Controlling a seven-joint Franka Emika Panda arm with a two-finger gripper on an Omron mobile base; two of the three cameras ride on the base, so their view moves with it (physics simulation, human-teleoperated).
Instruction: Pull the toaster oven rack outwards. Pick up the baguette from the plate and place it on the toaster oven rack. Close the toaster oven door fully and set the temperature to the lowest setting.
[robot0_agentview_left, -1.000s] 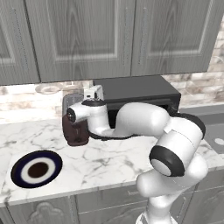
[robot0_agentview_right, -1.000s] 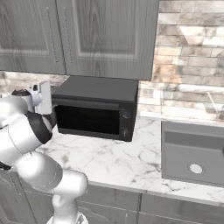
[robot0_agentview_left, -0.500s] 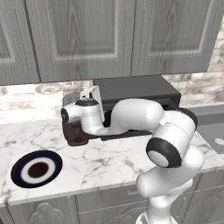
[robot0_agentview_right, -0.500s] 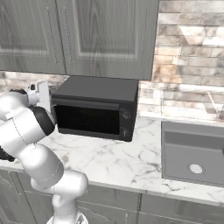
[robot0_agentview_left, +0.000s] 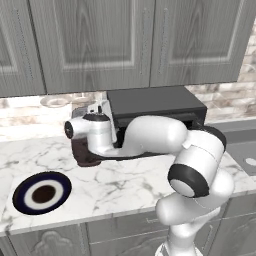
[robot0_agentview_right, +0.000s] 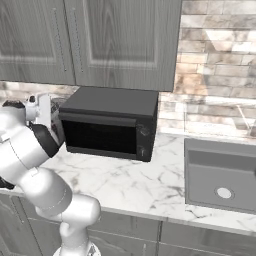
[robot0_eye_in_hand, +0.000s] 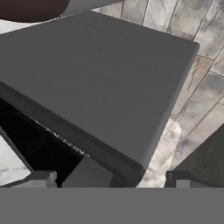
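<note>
The black toaster oven (robot0_agentview_left: 152, 102) (robot0_agentview_right: 112, 102) stands against the back wall, and the hand view looks down on its flat top (robot0_eye_in_hand: 100, 74). Its door (robot0_agentview_right: 102, 137) looks shut, with dark glass facing out. My gripper (robot0_agentview_left: 100, 109) (robot0_agentview_right: 46, 111) (robot0_eye_in_hand: 138, 179) hovers at the oven's upper left front corner, open and holding nothing. The round navy plate (robot0_agentview_left: 22, 195) lies bare at the counter's front left. The baguette is out of view. I cannot make out the rack behind the glass.
A maroon coffee machine (robot0_agentview_left: 86, 152) sits just left of the oven, under my hand. A sink (robot0_agentview_right: 220, 172) is sunk into the counter at the right. Grey cabinets (robot0_agentview_left: 95, 42) hang above the oven. My arm crosses in front of the oven in the left base view.
The arm has swung slightly left while the hand stays near the oven's upper left corner. The jaws remain open.
</note>
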